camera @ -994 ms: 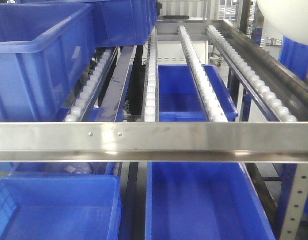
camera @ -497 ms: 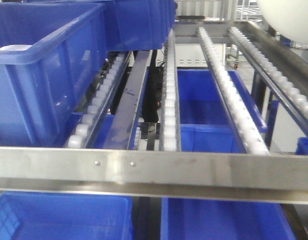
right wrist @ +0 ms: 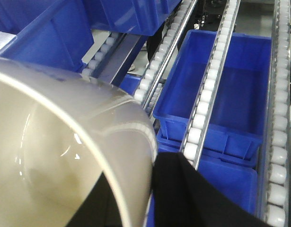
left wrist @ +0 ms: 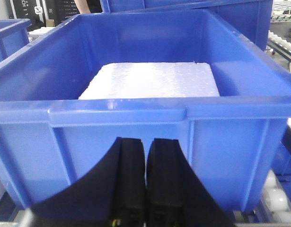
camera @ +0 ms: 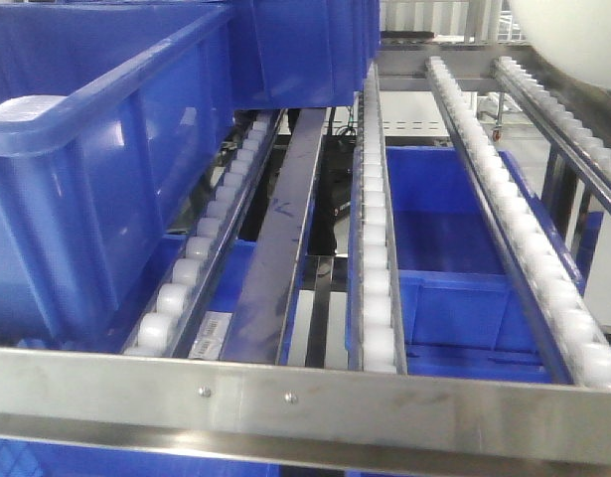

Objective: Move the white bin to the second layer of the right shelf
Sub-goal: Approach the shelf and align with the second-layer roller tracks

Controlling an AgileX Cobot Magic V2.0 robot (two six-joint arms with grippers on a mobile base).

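**Left:** you see a blue rectangular plastic crate (left wrist: 136, 113) holding a white foam slab (left wrist: 150, 80). The left gripper (left wrist: 146, 175) sits just in front of its wall, black fingers pressed together on nothing.
**Centre:** steel rack level w/ white roller lanes (camera: 377, 248) and a riveted front rail (camera: 384, 402).
**Right:** cream-white smooth plastic bin (camera: 573, 35), held above the lanes, not touching them. The right gripper (right wrist: 136, 208) is clamped on its rim.
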